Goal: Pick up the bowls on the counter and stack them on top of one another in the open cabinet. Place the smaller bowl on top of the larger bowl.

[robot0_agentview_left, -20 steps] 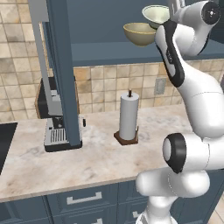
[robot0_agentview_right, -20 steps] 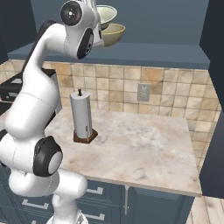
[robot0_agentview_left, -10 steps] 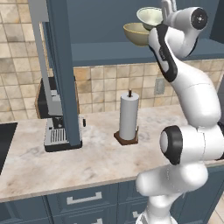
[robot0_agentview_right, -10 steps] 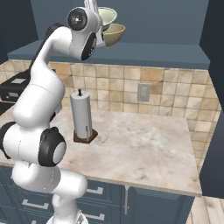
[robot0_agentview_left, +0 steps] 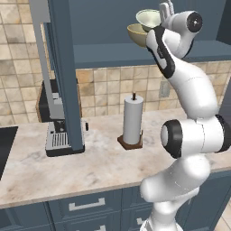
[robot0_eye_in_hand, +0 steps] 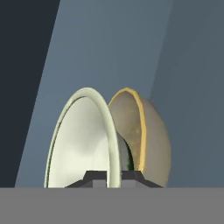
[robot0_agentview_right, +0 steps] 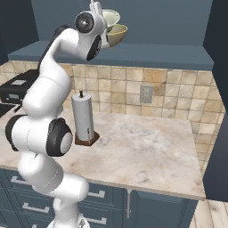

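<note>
The larger bowl, tan-yellow, stands on the shelf of the open cabinet. The smaller bowl, pale greenish-white, hangs tilted just above it and overlaps its rim. My gripper is shut on the smaller bowl's rim. In the hand view the pale bowl stands edge-on between my gripper's tips, with the tan bowl right behind it. I cannot tell whether the two bowls touch. The counter lies far below.
A paper towel roll stands on the counter under the shelf. A coffee machine sits at the left beside the tall cabinet side panel. A black appliance is at the far left.
The hand has carried the smaller bowl deeper into the cabinet, until it overlaps the larger bowl. The grip stays shut.
</note>
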Controlling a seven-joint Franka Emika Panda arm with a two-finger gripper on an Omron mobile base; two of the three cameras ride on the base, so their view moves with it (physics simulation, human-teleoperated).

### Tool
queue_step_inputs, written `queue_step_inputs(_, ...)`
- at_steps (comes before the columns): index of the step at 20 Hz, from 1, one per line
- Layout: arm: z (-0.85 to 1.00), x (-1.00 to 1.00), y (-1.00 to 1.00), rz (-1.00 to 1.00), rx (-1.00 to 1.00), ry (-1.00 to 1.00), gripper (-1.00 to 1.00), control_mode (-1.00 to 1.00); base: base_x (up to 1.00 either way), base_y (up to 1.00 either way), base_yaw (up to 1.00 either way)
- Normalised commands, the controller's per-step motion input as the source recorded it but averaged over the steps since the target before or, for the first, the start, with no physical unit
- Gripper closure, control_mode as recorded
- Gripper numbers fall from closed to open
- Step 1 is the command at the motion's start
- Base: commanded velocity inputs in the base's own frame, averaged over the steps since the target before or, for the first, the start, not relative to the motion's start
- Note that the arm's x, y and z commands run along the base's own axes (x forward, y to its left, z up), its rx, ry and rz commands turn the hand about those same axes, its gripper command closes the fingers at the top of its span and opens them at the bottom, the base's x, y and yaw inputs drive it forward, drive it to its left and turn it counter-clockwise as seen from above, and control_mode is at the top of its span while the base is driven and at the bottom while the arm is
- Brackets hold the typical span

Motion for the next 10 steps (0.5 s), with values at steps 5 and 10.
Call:
queue_step_inputs(5,-0.07,0.44,0.03,0.01,0.00,0.00,1.00,-1.00,0.00,0.00,0.00)
queue_step_inputs(10,-0.07,0.44,0.04,0.01,0.00,0.00,1.00,-1.00,0.00,0.00,0.00)
